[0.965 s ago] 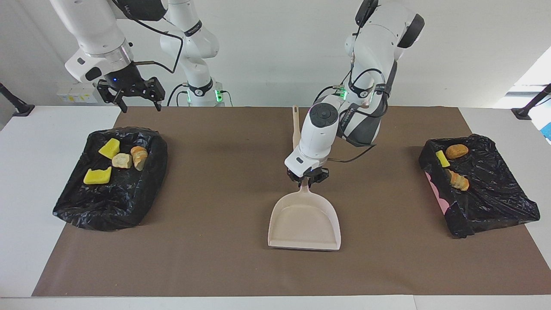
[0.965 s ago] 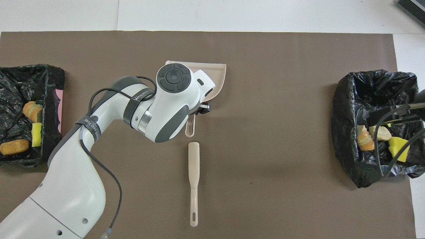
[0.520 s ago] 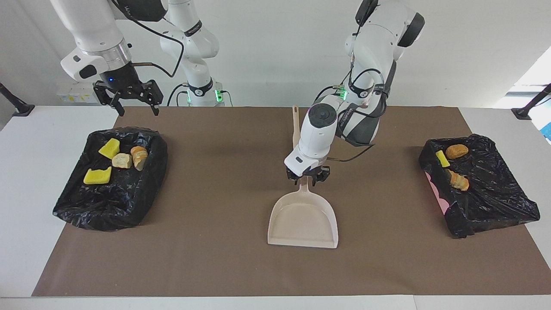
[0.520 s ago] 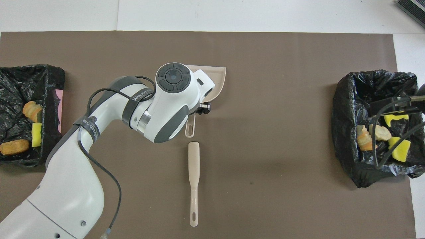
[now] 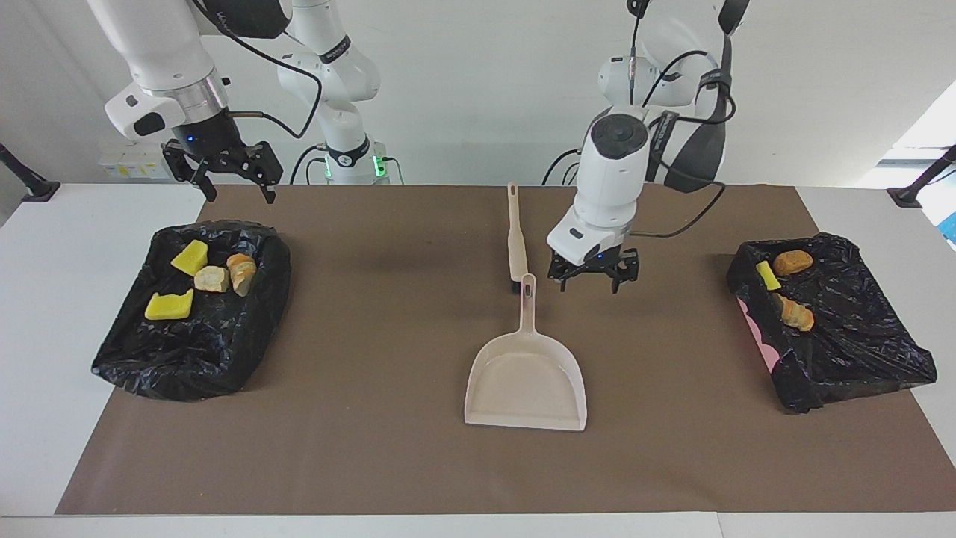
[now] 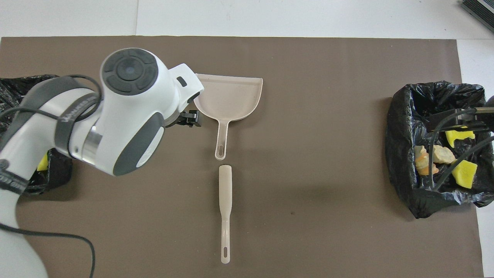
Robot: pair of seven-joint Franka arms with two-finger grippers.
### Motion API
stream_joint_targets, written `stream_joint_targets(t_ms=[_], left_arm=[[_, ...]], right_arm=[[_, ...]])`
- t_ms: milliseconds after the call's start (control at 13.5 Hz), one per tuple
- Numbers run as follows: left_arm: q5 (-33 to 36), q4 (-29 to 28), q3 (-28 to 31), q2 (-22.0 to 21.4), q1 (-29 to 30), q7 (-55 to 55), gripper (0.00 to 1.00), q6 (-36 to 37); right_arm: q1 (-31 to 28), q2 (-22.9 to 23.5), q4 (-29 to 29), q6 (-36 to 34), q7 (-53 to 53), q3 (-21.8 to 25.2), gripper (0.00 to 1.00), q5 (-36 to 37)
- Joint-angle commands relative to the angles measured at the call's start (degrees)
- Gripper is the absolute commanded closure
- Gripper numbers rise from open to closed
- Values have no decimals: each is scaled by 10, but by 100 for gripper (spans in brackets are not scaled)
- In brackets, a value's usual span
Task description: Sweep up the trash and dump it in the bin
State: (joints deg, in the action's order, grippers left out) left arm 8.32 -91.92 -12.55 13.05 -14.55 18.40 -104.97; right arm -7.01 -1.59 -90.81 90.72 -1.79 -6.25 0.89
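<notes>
The dustpan (image 5: 526, 378) lies flat and bare in the middle of the brown mat (image 5: 373, 448), its handle pointing toward the robots, and the brush (image 5: 515, 237) lies in line with that handle, nearer to the robots, their ends almost meeting. None of the trash is in or beside either tool: it sits well apart in the two black-lined bins at the table's ends. The bin at the right arm's end (image 5: 134, 359) holds two yellow sponge pieces (image 5: 189, 256) and two bread-like chunks (image 5: 240, 271); the bin at the left arm's end (image 5: 881, 359) holds a yellow sponge scrap (image 5: 767, 274) and two brown chunks (image 5: 792, 261). The left gripper (image 5: 594, 278) hangs over the mat just beside the dustpan handle, jaws spread wide and holding nothing. The right gripper (image 5: 231, 179) hovers high up near its bin, also wide and empty.
</notes>
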Motion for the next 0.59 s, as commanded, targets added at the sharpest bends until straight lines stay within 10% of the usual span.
stream_joint_targets(t_ms=[0, 520], left_arm=[[-47, -59, 59, -99, 0, -92, 0, 26], [-58, 33, 99, -158, 71, -217, 0, 156]], right_arm=[[-9, -4, -7, 2, -11, -4, 0, -4], [-8, -4, -8, 2, -10, -4, 0, -4]])
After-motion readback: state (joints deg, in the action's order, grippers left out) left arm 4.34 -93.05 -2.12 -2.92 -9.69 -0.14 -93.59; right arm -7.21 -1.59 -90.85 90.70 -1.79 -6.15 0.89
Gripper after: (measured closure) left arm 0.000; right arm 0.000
